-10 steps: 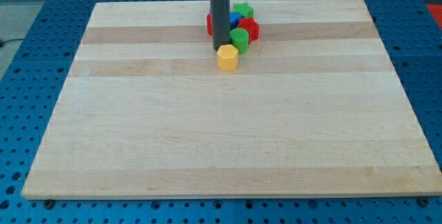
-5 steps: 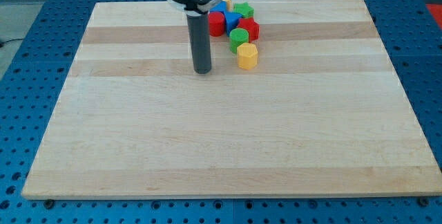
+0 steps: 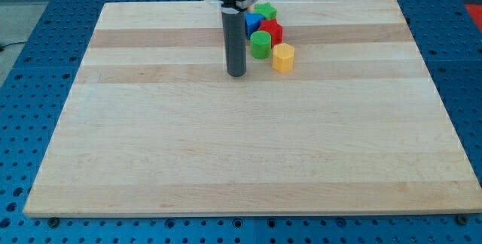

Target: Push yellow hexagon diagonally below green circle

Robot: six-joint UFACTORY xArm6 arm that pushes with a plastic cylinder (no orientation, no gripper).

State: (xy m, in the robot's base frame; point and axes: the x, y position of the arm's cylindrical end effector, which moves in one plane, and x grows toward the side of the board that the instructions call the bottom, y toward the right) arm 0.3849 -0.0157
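Observation:
The yellow hexagon [image 3: 283, 58] lies on the wooden board, just below and to the right of the green circle [image 3: 260, 44], close to it or touching. My rod stands to the left of both; my tip [image 3: 237, 73] rests on the board about a block's width left of the green circle and slightly lower, touching no block.
Above the green circle is a tight cluster: a red block [image 3: 272, 31], a blue block [image 3: 251, 23] partly hidden by the rod, and a green star [image 3: 264, 10] near the board's top edge [image 3: 331, 0].
The yellow hexagon has moved right, from below-left of the green circle to below-right. My tip swung left away from the blocks, then came back right a little.

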